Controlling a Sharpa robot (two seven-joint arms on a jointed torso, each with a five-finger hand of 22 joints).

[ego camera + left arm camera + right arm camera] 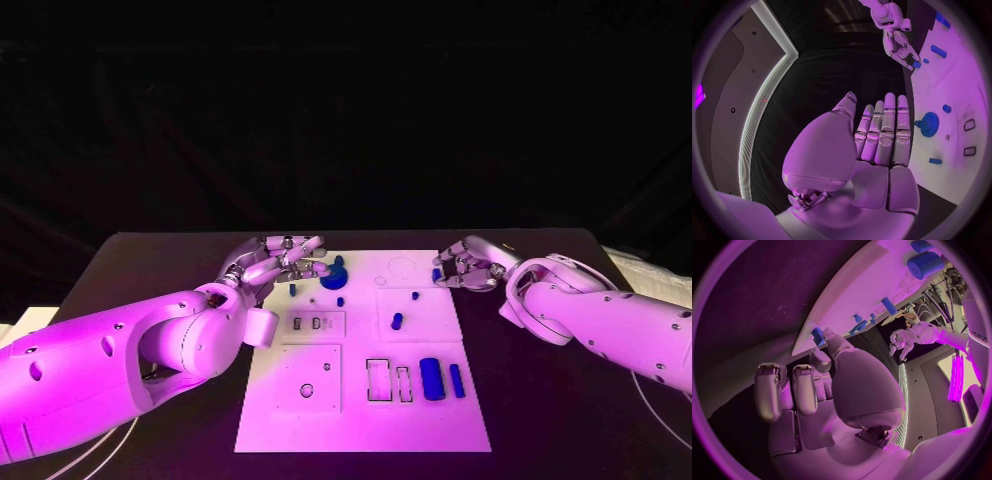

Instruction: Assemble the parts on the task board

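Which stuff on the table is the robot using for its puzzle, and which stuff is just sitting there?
For the job:
task board
blue gear
blue pegs, such as
blue cylinder
blue bar
left hand, open
right hand at the board's edge, by a small blue part

Just there:
black table

light: magenta wash, dim surround | glare: white task board (433, 330) bright, arms shiny | background: black, no detail | wrist views: fisheye, edges bent, dark rim
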